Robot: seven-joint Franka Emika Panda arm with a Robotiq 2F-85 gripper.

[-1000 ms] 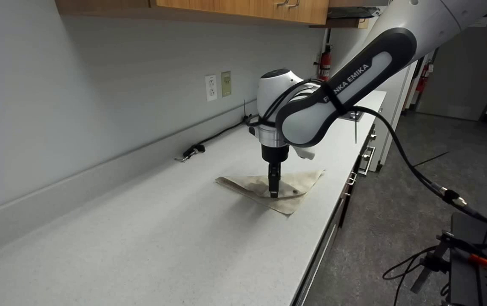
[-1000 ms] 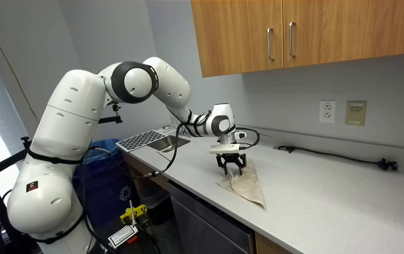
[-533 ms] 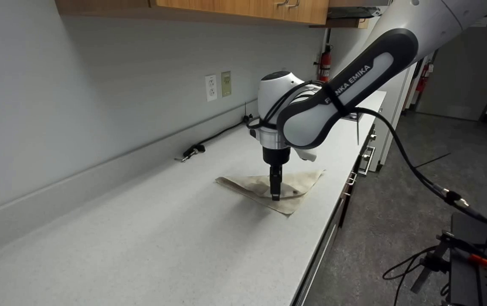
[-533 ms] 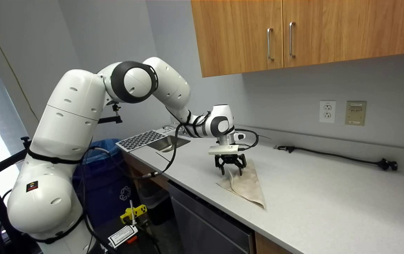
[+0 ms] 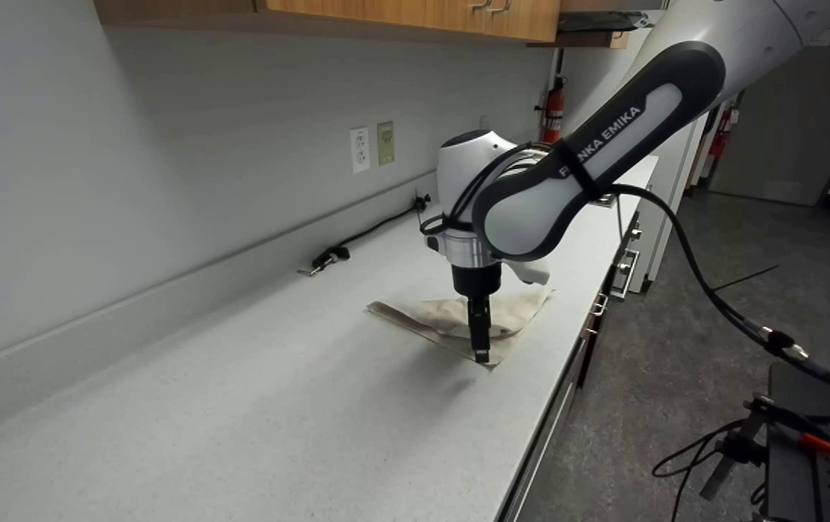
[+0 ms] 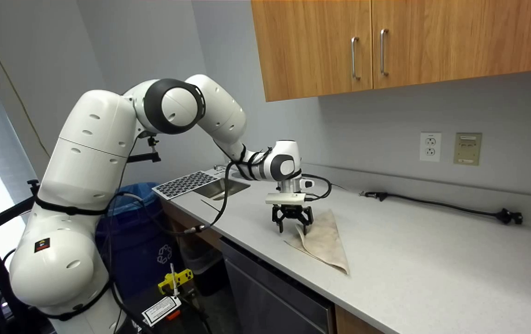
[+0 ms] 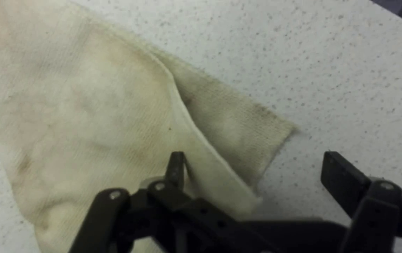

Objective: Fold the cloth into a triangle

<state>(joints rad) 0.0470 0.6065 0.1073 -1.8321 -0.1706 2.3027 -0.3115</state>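
- The cloth [image 6: 328,243] lies on the counter [image 5: 241,435], folded into a rough triangle, a bottom-layer corner [image 7: 246,130] showing past the flap [image 7: 109,105].
- Above the counter, the gripper [image 6: 293,231] holds nothing; its fingers [image 7: 177,165] are spread, presumably to straddle and straighten that flap.
- The counter is pale and speckled, a sink [image 6: 237,186] set into it, cabinets [image 6: 321,46] overhead, grey wall [image 5: 241,145] behind.

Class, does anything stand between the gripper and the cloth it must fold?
Nothing visible does. In the wrist view, the open gripper straddles an edge of the cloth, with no object between them; whether it touches is unclear.
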